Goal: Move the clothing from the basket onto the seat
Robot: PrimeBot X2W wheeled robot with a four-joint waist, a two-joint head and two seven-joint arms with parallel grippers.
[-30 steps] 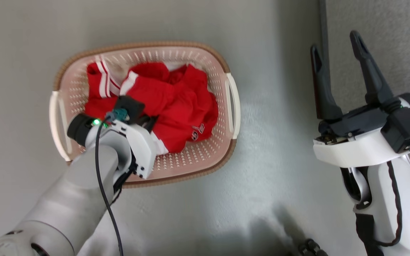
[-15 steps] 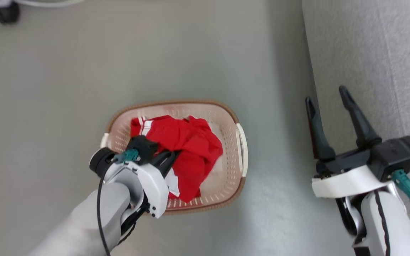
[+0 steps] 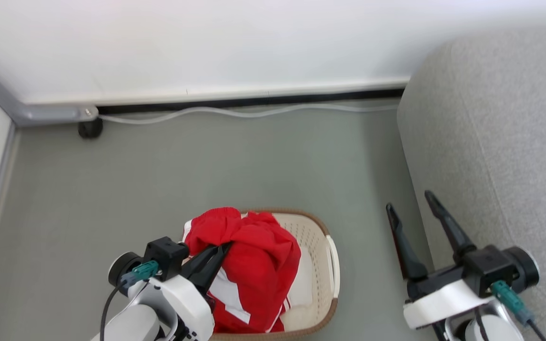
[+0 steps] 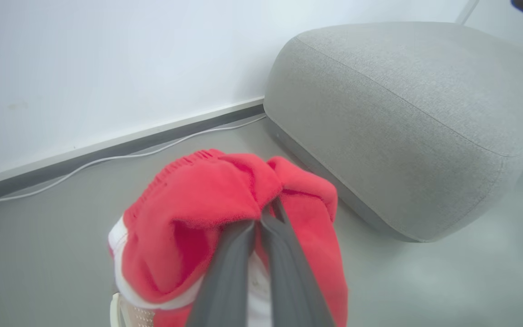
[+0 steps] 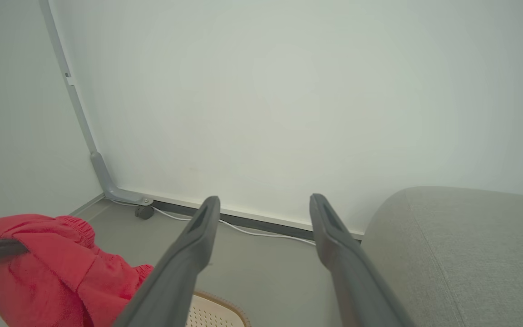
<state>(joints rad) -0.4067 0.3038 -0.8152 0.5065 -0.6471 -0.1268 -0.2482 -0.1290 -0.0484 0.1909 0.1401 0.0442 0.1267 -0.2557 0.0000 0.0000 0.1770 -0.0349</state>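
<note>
Clothing (image 3: 254, 270) is held bunched in the left fingers (image 3: 210, 261), which are pressed together on a fold near its top, so that the bundle can be carried as one mass rather than piece by piece. It is hung over the basket (image 3: 318, 232), with its lower folds trailing down inside the rim; whether they are clear of the basket's bottom cannot be told. The right fingers (image 3: 448, 227) are spread wide with nothing between them and are held just beside the grey couch seat (image 3: 491, 123), probably to be kept out of the transfer's way. The fabric is seen to be soft and bright red, with a gathered ribbed band at the top and white stripes and a white panel lower down.
</note>
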